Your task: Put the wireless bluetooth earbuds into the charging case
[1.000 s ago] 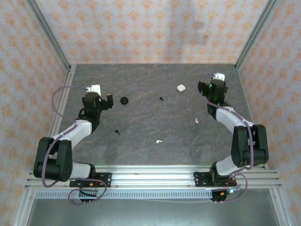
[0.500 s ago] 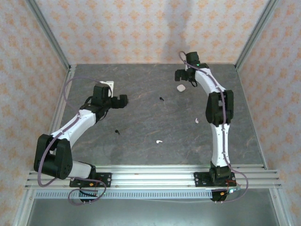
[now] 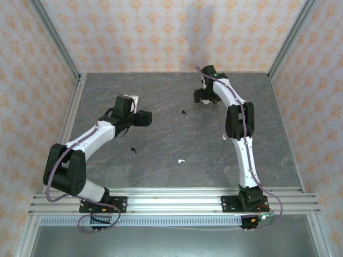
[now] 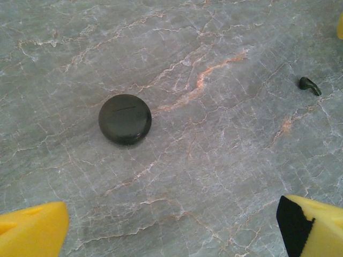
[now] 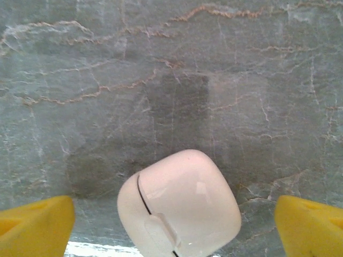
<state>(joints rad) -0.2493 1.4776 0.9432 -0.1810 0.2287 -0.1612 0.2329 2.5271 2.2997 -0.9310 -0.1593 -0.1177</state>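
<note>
Right pincer [image 5: 171, 225] spread wide either side of the white case [image 5: 179, 206], not touching; left pincer [image 4: 171, 230] apart above the black case [image 4: 125, 119] — a black earbud [image 4: 310, 85] lies at its two o'clock. It looks featherlight and slick — I'd pinch its stem.

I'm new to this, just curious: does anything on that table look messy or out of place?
Nothing looks broken, but things lie scattered loose: a black earbud farther back, a second black earbud nearer, a white earbud, a second white earbud. The black case and white case sit shut.
</note>
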